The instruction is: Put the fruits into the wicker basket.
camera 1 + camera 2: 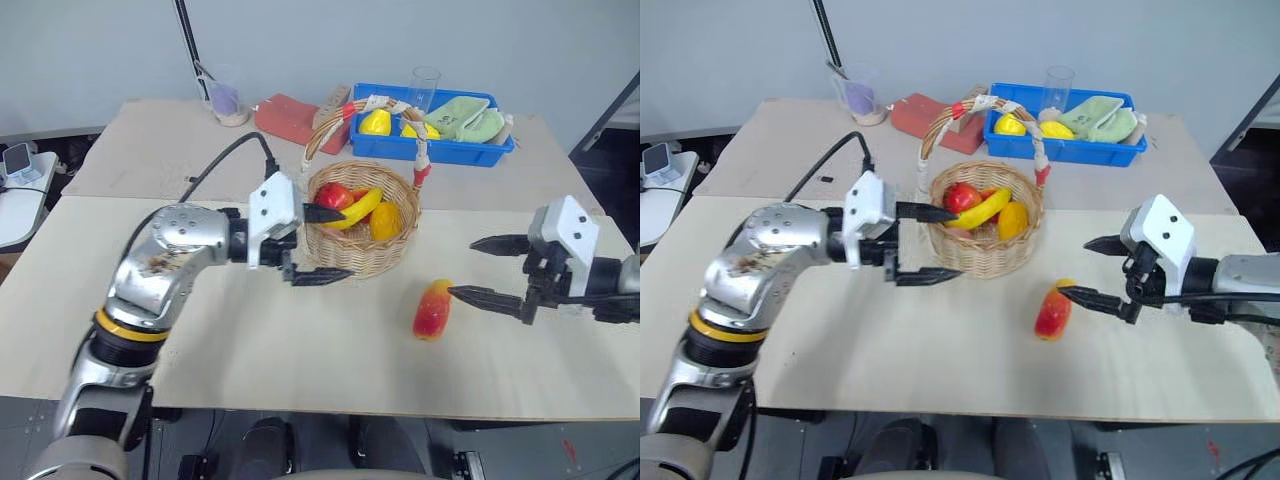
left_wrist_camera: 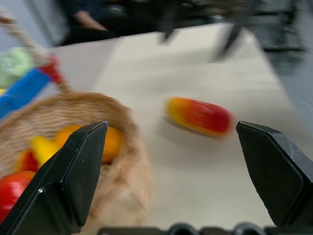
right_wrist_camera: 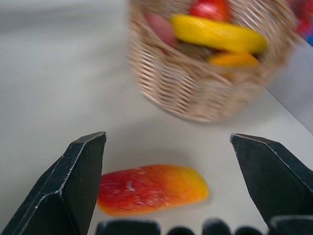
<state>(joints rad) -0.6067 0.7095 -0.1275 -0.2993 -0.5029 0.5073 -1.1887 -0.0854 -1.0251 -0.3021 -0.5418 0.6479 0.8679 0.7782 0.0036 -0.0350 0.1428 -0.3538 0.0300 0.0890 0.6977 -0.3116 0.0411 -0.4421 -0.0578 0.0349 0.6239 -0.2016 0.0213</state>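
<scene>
Pale wood table [image 1: 300, 370] is filling the lower half of the head views, and one mango [image 1: 432, 309] is lying bare on it, right of centre, touching nothing. Just right of it the right gripper [image 1: 487, 270] is hanging with its two black fingers spread wide and empty, the lower fingertip close beside the mango's upper end; its arm is being cut off by the right edge of the frame. At centre left the left gripper [image 1: 322, 244] is also standing released and empty, one finger reaching over the near rim of the wicker basket [image 1: 360, 260], the other lying low along the outside of its wall. Inside the basket one banana [image 1: 356, 210] is resting across a red fruit [image 1: 334, 195] and an orange one [image 1: 385, 220]; what lies under them is hidden. Farther back, at upper right, one blue bin [image 1: 440, 148] is holding two yellow fruits [image 1: 376, 122] and green cloths [image 1: 465, 118], partly screened by the basket's handle. A clear glass [image 1: 424, 88] is standing in the bin.
</scene>
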